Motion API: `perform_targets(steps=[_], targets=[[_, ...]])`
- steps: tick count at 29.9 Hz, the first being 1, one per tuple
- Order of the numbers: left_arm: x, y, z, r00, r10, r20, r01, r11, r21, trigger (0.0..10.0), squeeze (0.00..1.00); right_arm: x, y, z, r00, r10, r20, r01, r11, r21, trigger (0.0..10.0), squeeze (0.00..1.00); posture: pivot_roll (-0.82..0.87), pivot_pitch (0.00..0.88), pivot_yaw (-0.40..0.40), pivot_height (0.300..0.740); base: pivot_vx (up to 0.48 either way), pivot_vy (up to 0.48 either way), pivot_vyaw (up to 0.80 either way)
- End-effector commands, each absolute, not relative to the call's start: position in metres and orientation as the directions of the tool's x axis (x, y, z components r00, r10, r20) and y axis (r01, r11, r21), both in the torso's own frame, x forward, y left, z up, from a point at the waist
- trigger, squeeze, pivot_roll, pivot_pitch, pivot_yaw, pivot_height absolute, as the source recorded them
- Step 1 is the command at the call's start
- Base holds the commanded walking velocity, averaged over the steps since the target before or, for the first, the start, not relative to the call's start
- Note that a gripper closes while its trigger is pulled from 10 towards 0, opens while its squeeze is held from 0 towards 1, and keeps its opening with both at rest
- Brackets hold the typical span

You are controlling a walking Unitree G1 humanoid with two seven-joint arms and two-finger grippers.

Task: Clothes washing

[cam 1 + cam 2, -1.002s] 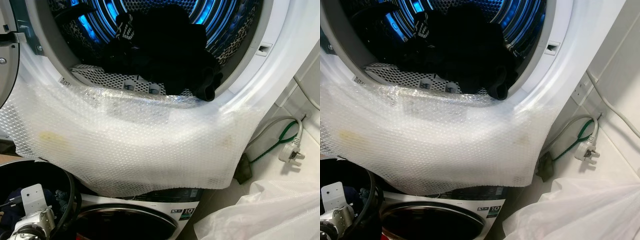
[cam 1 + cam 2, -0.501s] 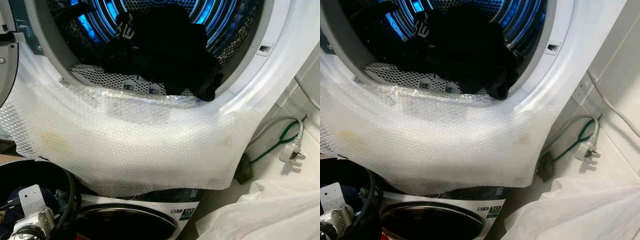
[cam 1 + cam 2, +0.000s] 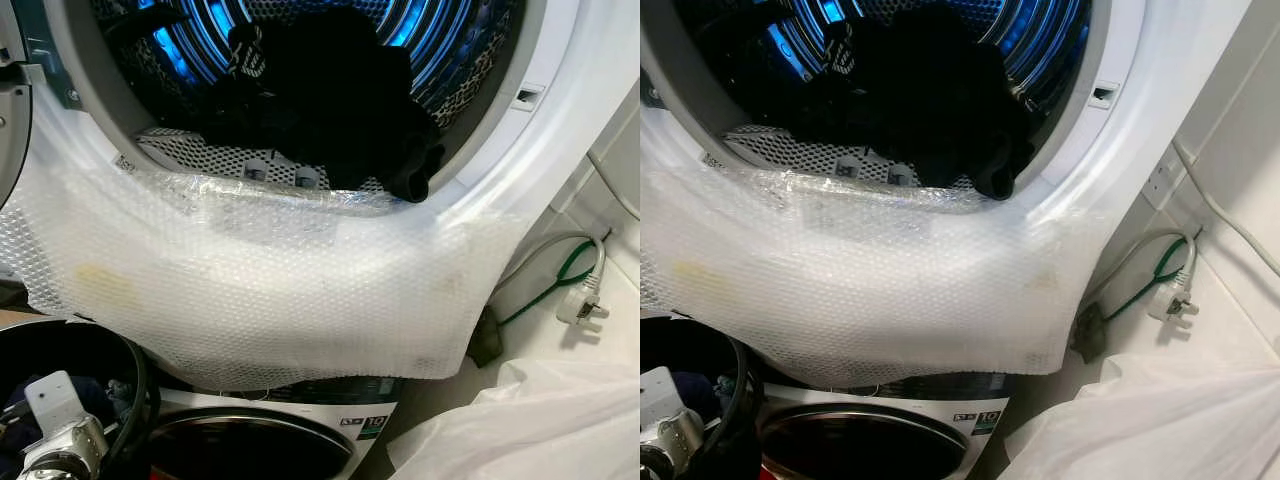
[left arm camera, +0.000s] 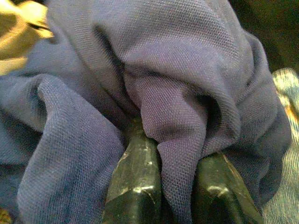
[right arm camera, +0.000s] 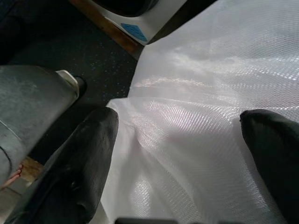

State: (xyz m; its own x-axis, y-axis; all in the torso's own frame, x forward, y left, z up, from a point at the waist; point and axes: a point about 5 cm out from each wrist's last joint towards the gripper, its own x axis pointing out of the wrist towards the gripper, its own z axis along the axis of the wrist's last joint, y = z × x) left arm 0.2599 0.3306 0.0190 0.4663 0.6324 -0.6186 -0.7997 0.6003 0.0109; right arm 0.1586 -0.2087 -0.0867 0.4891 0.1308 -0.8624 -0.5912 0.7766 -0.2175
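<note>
- Fabric of a blue-purple knitted garment, finely ribbed and bunched in soft folds, sits down in the round black laundry basket.
- The left gripper has its two glossy black fingers closed on a fold of it.
- Above, black clothes lie heaped in the blue-lit perforated steel drum.
- Dimpled clear bubble wrap drapes over the drum's white rim.
- The right gripper hangs spread wide over white woven plastic sheeting, gripping nothing.
</note>
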Motion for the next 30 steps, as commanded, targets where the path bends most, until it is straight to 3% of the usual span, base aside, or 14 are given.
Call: perform_targets(steps=[1, 7, 12, 14, 19, 21, 30], targets=[[0.255, 0.331, 0.015, 0.435, 0.651, -0.622, -0.832, 0.555, -0.001, 0.0, 0.00, 0.161, -0.210, -0.086, 0.480, 0.123, -0.868, -0.604, 0.764, -0.226, 10.0, 0.00, -0.03, 0.000, -0.170, 0.740, 0.000, 0.000, 0.00], [0.260, 0.333, 0.025, 0.458, 0.720, -0.522, -0.849, 0.529, -0.016, 0.0, 0.00, 0.171, -0.197, -0.085, 0.491, 0.136, -0.860, -0.601, 0.767, -0.222, 10.0, 0.00, 0.02, 0.000, -0.149, 0.740, 0.000, 0.000, 0.00], [0.262, 0.326, 0.036, 0.523, 0.777, -0.350, -0.841, 0.538, -0.059, 0.0, 0.00, 0.178, -0.184, -0.084, 0.501, 0.149, -0.853, -0.597, 0.773, -0.215, 10.0, 0.00, 0.07, 0.000, -0.111, 0.740, 0.000, 0.000, 0.00], [0.260, 0.317, 0.043, 0.582, 0.781, -0.226, -0.807, 0.589, -0.042, 0.0, 0.00, 0.179, -0.182, -0.084, 0.505, 0.141, -0.852, -0.583, 0.783, -0.216, 10.0, 0.00, 0.08, 0.000, -0.101, 0.740, 0.000, 0.000, 0.00], [0.246, 0.299, 0.054, 0.658, 0.750, -0.064, -0.753, 0.658, -0.030, 0.0, 0.00, 0.177, -0.178, -0.086, 0.498, 0.145, -0.855, -0.582, 0.787, -0.206, 10.0, 0.00, 0.12, 0.000, -0.094, 0.740, 0.000, 0.000, 0.00], [0.236, 0.289, 0.066, 0.713, 0.697, 0.078, -0.701, 0.711, 0.051, 0.0, 0.00, 0.174, -0.173, -0.088, 0.486, 0.158, -0.860, -0.593, 0.782, -0.192, 10.0, 0.00, 0.14, 0.000, -0.094, 0.740, 0.000, 0.000, 0.00], [0.202, 0.270, 0.086, 0.727, 0.644, 0.238, -0.678, 0.728, 0.101, 0.0, 0.00, 0.178, -0.164, -0.087, 0.468, 0.191, -0.863, -0.631, 0.756, -0.175, 10.0, 0.00, 0.20, 0.000, -0.101, 0.740, 0.000, 0.000, 0.00]])
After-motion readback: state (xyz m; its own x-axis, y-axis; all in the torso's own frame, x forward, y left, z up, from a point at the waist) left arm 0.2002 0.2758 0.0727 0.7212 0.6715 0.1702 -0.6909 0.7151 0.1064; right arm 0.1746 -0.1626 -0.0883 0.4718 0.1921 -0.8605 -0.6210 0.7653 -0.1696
